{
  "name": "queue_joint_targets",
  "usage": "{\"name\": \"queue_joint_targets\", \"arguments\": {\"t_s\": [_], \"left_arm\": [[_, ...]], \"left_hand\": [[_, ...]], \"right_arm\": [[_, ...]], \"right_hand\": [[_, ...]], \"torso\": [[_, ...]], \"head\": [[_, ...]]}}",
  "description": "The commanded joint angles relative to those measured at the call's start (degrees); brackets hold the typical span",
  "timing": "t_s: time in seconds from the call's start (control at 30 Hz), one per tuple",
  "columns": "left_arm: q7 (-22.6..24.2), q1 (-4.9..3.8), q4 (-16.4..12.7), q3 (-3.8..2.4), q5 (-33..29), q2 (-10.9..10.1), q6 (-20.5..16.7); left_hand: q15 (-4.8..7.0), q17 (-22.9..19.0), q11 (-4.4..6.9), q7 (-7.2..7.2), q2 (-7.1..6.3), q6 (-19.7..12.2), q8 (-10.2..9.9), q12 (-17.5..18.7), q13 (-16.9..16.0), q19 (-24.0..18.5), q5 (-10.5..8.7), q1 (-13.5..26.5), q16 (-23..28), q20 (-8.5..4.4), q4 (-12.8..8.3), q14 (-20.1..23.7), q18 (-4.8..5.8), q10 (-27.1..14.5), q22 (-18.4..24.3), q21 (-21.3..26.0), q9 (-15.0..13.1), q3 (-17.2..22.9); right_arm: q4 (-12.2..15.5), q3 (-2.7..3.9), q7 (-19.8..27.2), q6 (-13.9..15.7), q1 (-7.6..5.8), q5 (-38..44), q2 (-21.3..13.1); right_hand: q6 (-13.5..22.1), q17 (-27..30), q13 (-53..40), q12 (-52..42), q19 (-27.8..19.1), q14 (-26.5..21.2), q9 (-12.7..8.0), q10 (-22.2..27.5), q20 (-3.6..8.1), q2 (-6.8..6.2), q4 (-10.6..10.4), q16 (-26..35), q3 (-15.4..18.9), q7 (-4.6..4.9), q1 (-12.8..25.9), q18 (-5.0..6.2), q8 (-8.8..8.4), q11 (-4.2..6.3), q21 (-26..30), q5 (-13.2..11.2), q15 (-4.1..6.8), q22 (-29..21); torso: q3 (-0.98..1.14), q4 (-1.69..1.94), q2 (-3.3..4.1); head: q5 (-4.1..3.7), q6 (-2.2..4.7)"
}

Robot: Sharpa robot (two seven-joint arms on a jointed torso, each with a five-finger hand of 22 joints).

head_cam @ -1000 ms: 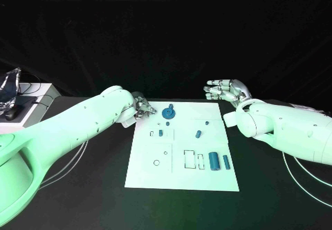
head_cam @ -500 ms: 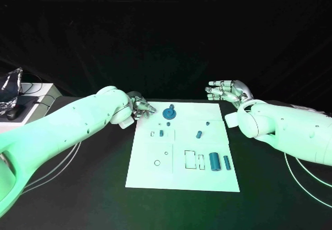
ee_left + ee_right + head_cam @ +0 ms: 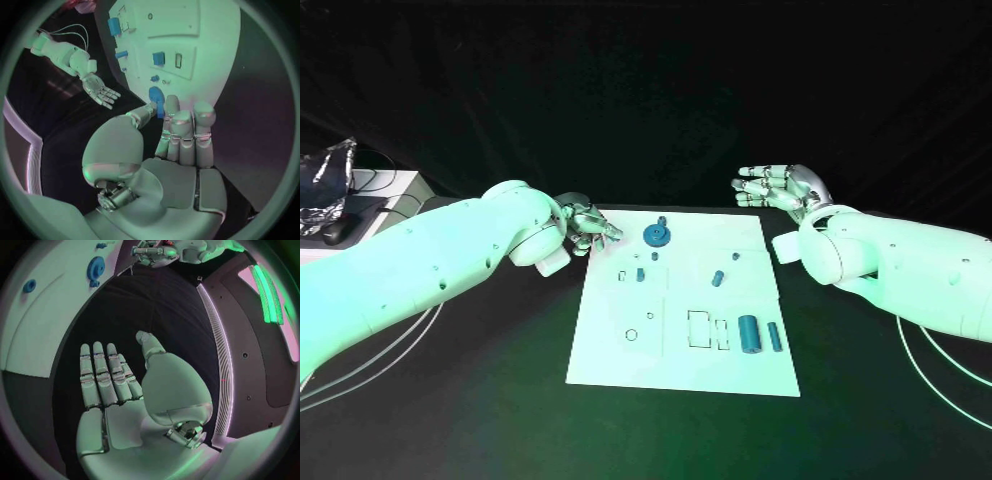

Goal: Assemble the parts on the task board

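Left hand (image 3: pixel 589 228) hovers, fingers nearly closed, at the task board (image 3: pixel 682 370) far-left corner; the blue gear (image 3: pixel 655 236) sits just beside it, inboard. Right hand (image 3: pixel 783 188), open and empty, is farther off.

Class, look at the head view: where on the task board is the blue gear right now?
The blue gear sits at the far edge of the task board, left of its middle, close beside the left hand.

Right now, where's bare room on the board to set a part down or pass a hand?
Free: the near strip of the task board, below the two cylinders and the slot outlines; also its left edge. Crowded: the far end, with the gear beside the left hand, and the small pegs mid-board.
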State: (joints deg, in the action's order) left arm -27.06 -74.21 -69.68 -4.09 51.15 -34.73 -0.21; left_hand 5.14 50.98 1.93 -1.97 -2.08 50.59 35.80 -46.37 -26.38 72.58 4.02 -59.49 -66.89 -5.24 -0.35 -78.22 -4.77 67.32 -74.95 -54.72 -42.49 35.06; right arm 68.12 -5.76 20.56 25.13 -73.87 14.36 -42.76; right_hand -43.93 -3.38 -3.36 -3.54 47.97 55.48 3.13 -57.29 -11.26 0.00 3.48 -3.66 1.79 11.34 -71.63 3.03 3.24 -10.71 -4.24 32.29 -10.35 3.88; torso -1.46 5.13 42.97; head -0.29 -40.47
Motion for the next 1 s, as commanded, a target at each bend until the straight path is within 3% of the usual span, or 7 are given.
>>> {"name": "queue_joint_targets", "arguments": {"t_s": [0.03, 0.1, 0.13, 0.17, 0.43, 0.67, 1.0], "left_arm": [[-2.3, 0.35, -2.4, 0.52, -0.7, -1.1, -1.7], [-2.6, 0.62, -4.1, 1.10, -0.1, -1.9, -2.2], [-2.8, 0.76, -4.8, 1.40, 0.3, -2.2, -2.5], [-2.8, 0.87, -5.4, 1.66, 0.7, -2.5, -2.9], [-3.6, 2.22, -8.9, 3.49, 5.8, -3.1, -7.8], [-4.0, 3.32, -9.5, 4.11, 8.6, -2.6, -10.8], [-4.1, 3.69, -9.4, 4.70, 9.7, -1.7, -9.4]], "left_hand": [[0.12, 0.5, 0.65, 0.76, 0.42, 1.2, 0.5, 0.1, 0.2, 0.4, -0.22, 0.3, -0.4, -0.23, -4.5, -0.6, 0.71, 1.2, -3.1, -0.5, 0.1, 4.7], [0.34, 1.3, 0.90, 1.01, 0.21, 1.8, 0.7, 0.5, 0.6, 0.8, -0.22, 0.5, -0.5, -0.44, -4.3, -1.2, 0.86, 2.0, -3.2, -0.9, 1.3, 4.7], [0.42, 2.4, 0.93, 1.11, 0.18, 1.3, 2.2, 1.0, 1.3, 1.0, -0.19, 0.3, 0.0, -0.53, -4.2, -1.9, 1.16, 2.6, -3.3, -1.0, 3.0, 4.5], [0.41, 2.8, 0.94, 1.13, 0.15, 1.4, 2.6, 0.6, 1.1, 1.1, -0.21, 0.3, 0.2, -0.64, -4.3, -1.8, 1.09, 2.5, -3.4, -1.1, 3.6, 4.6], [0.65, 3.7, 1.26, 1.44, -0.64, 2.0, 3.5, 0.6, 1.3, 2.0, -0.14, 0.2, 0.4, -0.79, -4.3, -2.2, 1.14, 3.4, -3.9, -2.4, 4.8, 5.2], [0.71, 3.8, 1.36, 1.53, -0.86, 2.1, 3.9, 0.6, 1.3, 2.1, -0.29, 0.1, 0.5, -0.82, -4.3, -2.4, 1.15, 3.6, -4.0, -2.6, 5.0, 5.3], [0.80, 4.0, 1.46, 1.68, -1.28, 2.3, 4.4, 0.5, 1.2, 2.5, -0.25, -0.6, 0.6, -0.92, -3.8, -2.5, 1.21, 3.8, -4.3, -3.3, 6.0, 4.8]], "right_arm": [[0.0, 0.01, 0.2, -1.1, 0.16, 0.6, -0.1], [0.1, 0.00, 0.2, -1.1, 0.23, 0.6, -0.2], [0.1, 0.00, 0.2, -1.1, 0.26, 0.7, -0.2], [0.1, 0.00, 0.2, -1.1, 0.28, 0.7, -0.2], [0.6, -0.03, 0.1, -1.3, 0.47, 1.6, -0.1], [1.0, -0.04, 0.1, -1.2, 0.50, 2.1, -0.1], [1.2, -0.04, 0.1, -1.3, 0.51, 2.3, -0.2]], "right_hand": [[0.0, 0.0, 0.1, 0.2, -0.3, -0.2, 0.0, -0.1, 0.03, 0.15, 0.4, 0.3, 0.0, 2.05, 0.5, 0.45, -0.27, -0.10, 0.3, 0.2, 0.03, -0.1], [0.0, 0.0, 0.1, 0.2, -0.3, -0.2, 0.0, -0.1, 0.03, 0.15, 0.4, 0.3, 0.0, 2.05, 0.5, 0.45, -0.27, -0.10, 0.3, 0.2, 0.03, -0.1], [0.0, 0.0, 0.1, 0.2, -0.3, -0.2, 0.0, -0.1, 0.03, 0.15, 0.4, 0.3, 0.0, 2.05, 0.5, 0.45, -0.27, -0.10, 0.3, 0.2, 0.03, -0.1], [0.0, 0.0, 0.1, 0.2, -0.3, -0.2, 0.0, -0.1, 0.03, 0.15, 0.4, 0.3, 0.0, 2.05, 0.5, 0.45, -0.27, -0.10, 0.3, 0.2, 0.03, -0.1], [-0.2, 0.0, 0.1, 0.2, -0.5, -0.2, 0.0, -0.1, 0.01, 0.14, 0.5, 0.3, 0.0, 2.03, 0.5, 0.43, -0.25, -0.09, 0.3, 0.3, 0.03, -0.1], [-0.2, 0.0, 0.1, 0.2, -0.5, -0.2, 0.0, -0.1, 0.01, 0.14, 0.5, 0.3, 0.0, 2.03, 0.5, 0.43, -0.25, -0.09, 0.3, 0.3, 0.03, -0.1], [-0.2, 0.0, 0.1, 0.2, -0.5, -0.2, 0.0, -0.1, 0.01, 0.14, 0.5, 0.3, 0.0, 2.03, 0.5, 0.43, -0.25, -0.09, 0.3, 0.3, 0.03, -0.1]], "torso": [[-0.14, 0.33, -0.57], [-0.17, 0.46, -0.75], [-0.17, 0.52, -0.86], [-0.18, 0.57, -0.92], [-0.20, 0.62, -1.10], [-0.14, 0.66, -1.00], [-0.18, 0.64, -0.93]], "head": [[0.04, -0.47], [0.09, -0.69], [0.12, -0.83], [0.10, -0.88], [0.13, -1.25], [0.10, -1.49], [0.06, -1.86]]}}
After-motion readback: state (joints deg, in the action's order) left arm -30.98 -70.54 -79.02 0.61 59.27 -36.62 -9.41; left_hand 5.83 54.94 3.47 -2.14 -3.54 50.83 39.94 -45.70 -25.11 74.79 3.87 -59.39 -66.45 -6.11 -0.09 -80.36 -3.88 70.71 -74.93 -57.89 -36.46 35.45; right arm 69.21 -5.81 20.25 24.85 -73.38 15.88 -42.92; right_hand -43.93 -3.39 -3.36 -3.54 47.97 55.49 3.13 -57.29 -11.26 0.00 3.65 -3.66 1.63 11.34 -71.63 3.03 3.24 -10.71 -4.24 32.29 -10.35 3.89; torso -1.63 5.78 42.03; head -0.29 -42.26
